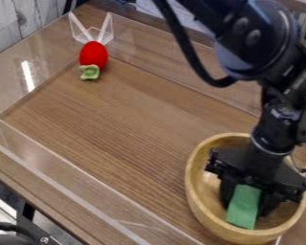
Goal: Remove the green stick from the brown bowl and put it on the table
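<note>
In the lower right of the frame the gripper (pixel 249 194) points straight down into the brown bowl (pixel 202 163), its dark fingers standing on either side of the upper end of the green stick (pixel 244 207), which lies inside the bowl toward its near rim with its lower end sticking out below the fingers. The jaws look set against the stick's sides, so the pincer reads as clasping the stick (the contact itself is partly hidden by the black finger housing, so how firm the hold is cannot be told). The stick is not yet raised; it appears to rest on the bowl's floor. This looks like the grasping step of the task, with the removal not yet begun. The next move calls for a straight lift high enough to carry the stick's lower end over the thick rim, then a sideways carry to the bare wood-grain table (pixel 130 124) toward the centre of the frame, well apart from the small red toy (pixel 92 57) in the upper left.
</note>
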Tool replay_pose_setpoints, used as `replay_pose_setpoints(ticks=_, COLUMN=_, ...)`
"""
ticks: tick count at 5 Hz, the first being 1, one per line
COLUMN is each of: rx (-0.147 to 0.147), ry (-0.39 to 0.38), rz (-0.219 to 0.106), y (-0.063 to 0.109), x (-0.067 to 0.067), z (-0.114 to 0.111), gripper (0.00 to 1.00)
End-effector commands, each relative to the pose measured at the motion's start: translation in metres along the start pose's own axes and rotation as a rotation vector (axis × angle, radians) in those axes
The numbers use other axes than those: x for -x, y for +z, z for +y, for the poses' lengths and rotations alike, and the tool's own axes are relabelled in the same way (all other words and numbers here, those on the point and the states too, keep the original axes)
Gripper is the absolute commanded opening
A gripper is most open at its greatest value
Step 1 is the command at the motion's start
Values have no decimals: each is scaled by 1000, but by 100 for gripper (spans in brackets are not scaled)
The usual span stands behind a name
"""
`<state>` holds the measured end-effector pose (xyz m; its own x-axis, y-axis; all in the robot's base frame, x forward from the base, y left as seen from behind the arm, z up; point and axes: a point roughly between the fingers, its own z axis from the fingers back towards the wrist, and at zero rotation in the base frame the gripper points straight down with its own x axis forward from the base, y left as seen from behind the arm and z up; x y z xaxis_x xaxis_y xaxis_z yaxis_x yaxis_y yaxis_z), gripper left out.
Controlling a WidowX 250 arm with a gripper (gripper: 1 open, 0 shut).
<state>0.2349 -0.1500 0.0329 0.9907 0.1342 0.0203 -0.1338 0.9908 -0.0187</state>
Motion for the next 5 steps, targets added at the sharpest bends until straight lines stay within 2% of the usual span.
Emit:
replay_pose_setpoints(ticks=1, rx=33, ry=-15, rz=-44, y=19, x=-10, z=-14, gripper=0)
replay_pose_setpoints(ticks=3, rx=29, ry=39, rz=-44, y=24, x=-5, z=-14, gripper=0)
replay_pose_setpoints(ticks=5, rx=39, ry=-75, rz=-39, y=38, x=11, z=12, gripper=0)
